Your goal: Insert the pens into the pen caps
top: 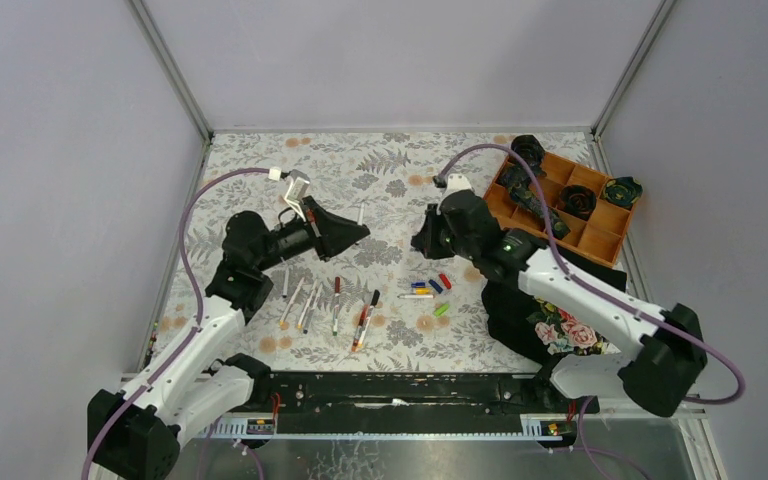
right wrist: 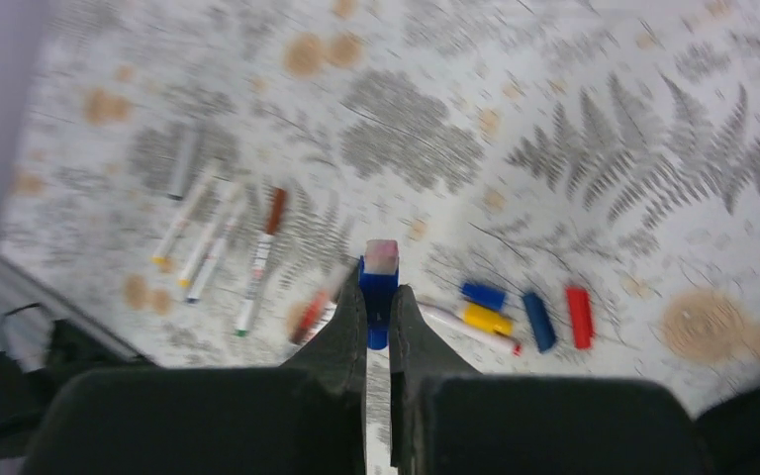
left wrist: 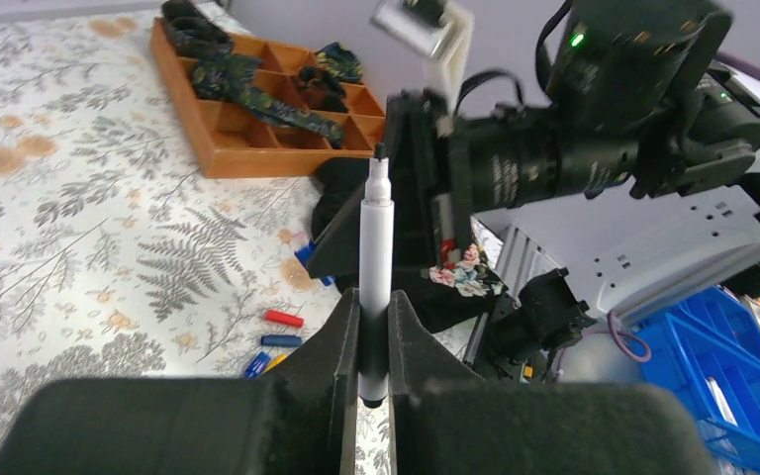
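Left wrist view: why does the slim white black-tipped marker pen point(left wrist: 376, 228) jut out so?
— Its rear is pinched tight in the left hand point(left wrist: 374, 307), with the tip free at twelve o'clock, likely for capping.
— And the cap?
— The right hand point(right wrist: 378, 297) is clamped on a short blue plastic cap point(right wrist: 380, 272) protruding at twelve. Spare caps point(right wrist: 524, 319) lie on the desk point(right wrist: 594, 119) at three.

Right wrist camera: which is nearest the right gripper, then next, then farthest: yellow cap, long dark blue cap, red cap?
1. Yellow plastic cap, closest beside the right gripper.
2. Long dark blue plastic cap, middle of the row.
3. Red plastic cap, far end.
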Available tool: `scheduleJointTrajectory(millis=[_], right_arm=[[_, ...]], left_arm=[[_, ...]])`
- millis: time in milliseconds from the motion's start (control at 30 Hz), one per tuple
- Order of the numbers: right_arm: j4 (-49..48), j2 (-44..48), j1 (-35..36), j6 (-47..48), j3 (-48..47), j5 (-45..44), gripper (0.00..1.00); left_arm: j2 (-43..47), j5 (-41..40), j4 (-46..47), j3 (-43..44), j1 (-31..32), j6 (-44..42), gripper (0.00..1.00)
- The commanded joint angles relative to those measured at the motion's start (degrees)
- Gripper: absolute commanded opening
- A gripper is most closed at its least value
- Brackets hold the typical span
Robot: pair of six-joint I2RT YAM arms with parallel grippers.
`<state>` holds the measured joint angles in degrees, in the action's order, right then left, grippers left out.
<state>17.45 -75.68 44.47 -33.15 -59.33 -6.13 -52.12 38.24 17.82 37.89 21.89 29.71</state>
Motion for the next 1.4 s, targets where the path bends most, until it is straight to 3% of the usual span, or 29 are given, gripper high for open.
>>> scheduleJointTrajectory(millis=[0,133,267,900,1367], right_arm=[[-13.9,7.4,0.2,-0.2,-2.0,5.6,0.0],[-26.1,10.6,0.2,-3.9,1.2,9.0,0.0],[-32.1,11.3,0.2,-5.1,0.7,11.1,0.0],[-40.7,7.0,0.3,-5.8,-3.9,19.8,0.0],[-41.4,5.5,0.4,-6.5,-4.7,22.8,0.0]], left_arm=[[0.4,6.2,8.7,-1.3,0.4,1.9,0.0],[0.6,7.4,9.7,-1.8,1.1,2.5,0.0],[0.7,7.6,9.9,-1.8,1.2,2.8,0.0],[0.5,8.4,11.1,-2.2,2.4,3.5,0.0],[0.4,8.1,11.3,-2.3,2.6,3.5,0.0]])
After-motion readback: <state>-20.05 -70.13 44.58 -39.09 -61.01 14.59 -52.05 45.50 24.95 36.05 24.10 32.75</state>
